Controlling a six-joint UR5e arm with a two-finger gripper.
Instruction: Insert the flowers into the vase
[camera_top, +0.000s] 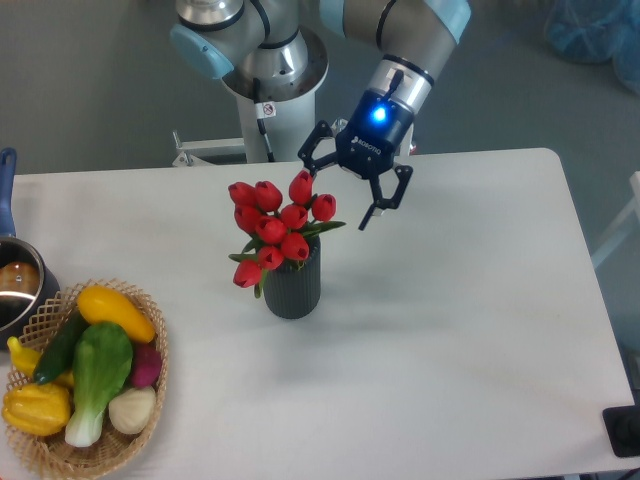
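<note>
Standing in the ribbed dark grey cylindrical vase (293, 284) mid-tabletop, the red tulip flowers (275, 227) lean left and could topple it if the spread, empty end effector (349, 193) brushes them

A white table (450, 330) fills most of the view, with a grey floor behind it. At its front left corner sits a wicker basket (50, 450) piled with vegetables: a yellow squash (115, 312), a dark green cucumber (58, 350), a green leafy vegetable (97, 375), a purple one (147, 364), a pale onion (132, 409) and a yellow pepper (35, 408). Just behind the basket, at the left edge, stands a metal pot (15, 290) with a blue handle (6, 190).
</note>
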